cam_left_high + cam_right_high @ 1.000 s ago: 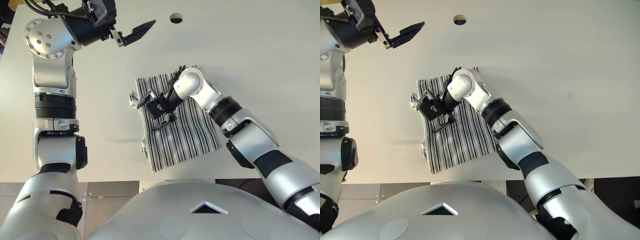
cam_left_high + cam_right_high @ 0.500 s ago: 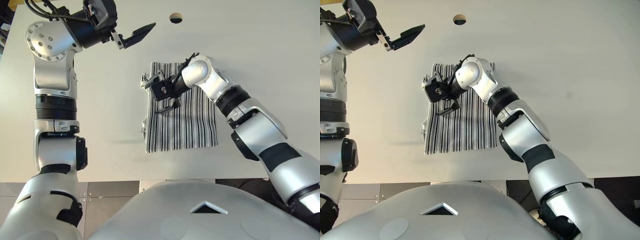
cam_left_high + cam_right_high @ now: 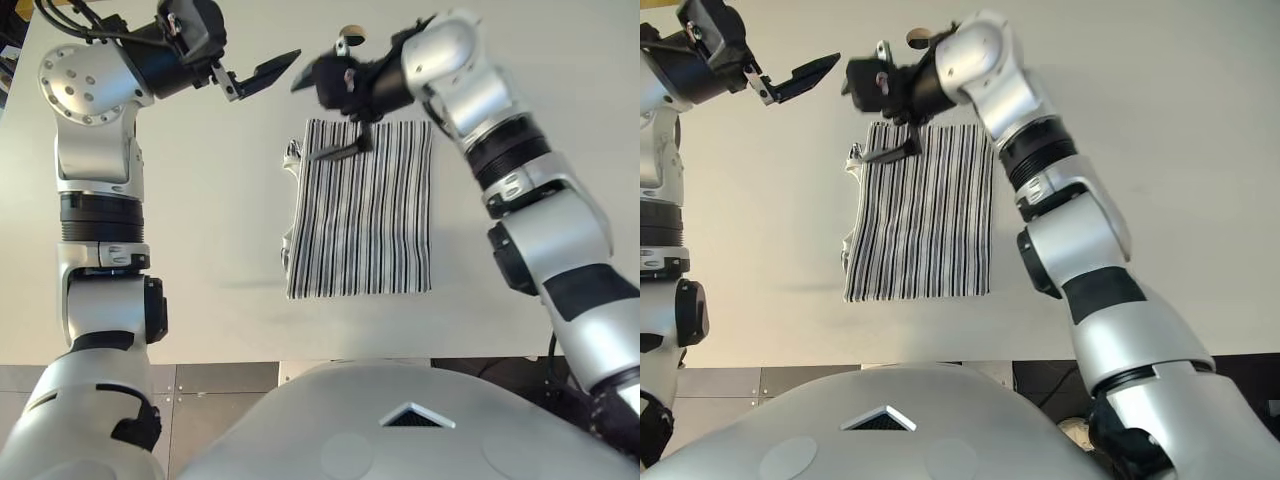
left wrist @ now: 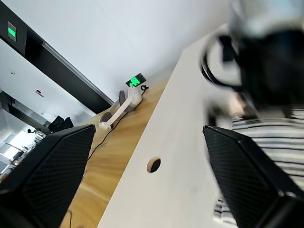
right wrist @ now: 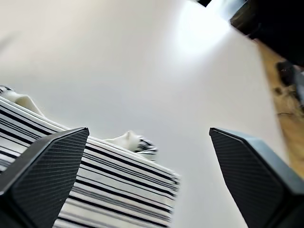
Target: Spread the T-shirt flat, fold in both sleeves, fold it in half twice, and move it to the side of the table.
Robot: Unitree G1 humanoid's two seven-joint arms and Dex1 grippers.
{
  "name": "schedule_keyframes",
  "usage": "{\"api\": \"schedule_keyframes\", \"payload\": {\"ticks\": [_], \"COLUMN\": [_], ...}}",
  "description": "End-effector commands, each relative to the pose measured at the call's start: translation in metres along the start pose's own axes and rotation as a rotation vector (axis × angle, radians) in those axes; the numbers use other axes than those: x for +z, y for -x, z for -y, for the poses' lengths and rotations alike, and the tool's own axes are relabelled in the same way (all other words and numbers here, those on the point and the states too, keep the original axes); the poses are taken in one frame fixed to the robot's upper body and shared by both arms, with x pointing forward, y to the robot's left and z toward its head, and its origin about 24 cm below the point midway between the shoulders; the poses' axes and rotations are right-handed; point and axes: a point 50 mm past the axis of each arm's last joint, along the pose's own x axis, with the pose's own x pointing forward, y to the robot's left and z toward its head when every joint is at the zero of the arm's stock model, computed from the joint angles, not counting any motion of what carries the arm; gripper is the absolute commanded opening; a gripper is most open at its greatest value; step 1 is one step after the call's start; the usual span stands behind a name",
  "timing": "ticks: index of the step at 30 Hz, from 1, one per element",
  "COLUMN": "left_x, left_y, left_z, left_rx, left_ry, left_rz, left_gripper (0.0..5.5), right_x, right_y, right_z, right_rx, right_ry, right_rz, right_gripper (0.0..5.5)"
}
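Observation:
The striped T-shirt [image 3: 360,215] lies folded into a flat rectangle on the white table [image 3: 540,60], a bit of white fabric [image 3: 291,155] sticking out at its far left corner. Above that far edge my right gripper [image 3: 308,118] hangs open with nothing between its fingers; the striped cloth [image 5: 104,190] shows below it in the right wrist view. My left gripper [image 3: 265,75] is held up over bare table to the left of the shirt's far corner, open and empty, with the shirt's edge [image 4: 280,137] off to one side in the left wrist view.
A round cable hole [image 3: 918,36] sits in the table just beyond the right gripper. The table's near edge [image 3: 300,358] runs close below the shirt. Bare tabletop lies to the left and right of the shirt.
The shirt slid away from me and turned from tilted to square. My right gripper lifted off its far left corner and rose toward the far side. The left arm barely moved.

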Motion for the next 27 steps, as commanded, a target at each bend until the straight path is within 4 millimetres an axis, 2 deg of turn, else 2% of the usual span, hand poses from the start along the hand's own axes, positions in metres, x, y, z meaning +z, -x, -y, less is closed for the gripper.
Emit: {"api": "schedule_keyframes", "payload": {"ticks": [1,4,6,9,11,17,27], "left_x": [0.002,0.001,-0.001,-0.001,-0.001,-0.009,-0.016], "left_y": [0.018,0.035,0.044,0.060,0.066,0.075,0.073], "left_z": [0.011,0.032,0.045,0.071,0.079,0.110,0.141], "left_rx": [-0.081,-0.254,-0.361,-0.592,-0.660,-0.828,-0.841], "left_ry": [-0.134,-0.355,-0.465,-0.638,-0.689,-0.750,-0.683], "left_rz": [-0.070,-0.176,-0.224,-0.262,-0.268,-0.262,-0.227], "left_gripper": [4.20,4.20,4.20,4.20,4.20,4.20,4.20], "right_x": [-0.014,-0.033,-0.040,-0.045,-0.044,-0.043,-0.040], "right_y": [0.043,0.071,0.083,0.113,0.122,0.119,0.111], "right_z": [-0.018,-0.051,-0.069,-0.099,-0.110,-0.130,-0.125], "right_rx": [0.004,0.101,0.158,0.209,0.235,0.260,0.232], "right_ry": [0.111,0.204,0.253,0.266,0.273,0.260,0.260], "right_rz": [-0.086,-0.230,-0.285,-0.362,-0.396,-0.387,-0.331], "right_gripper": [4.69,4.69,4.69,4.69,4.69,4.69,4.69]}}
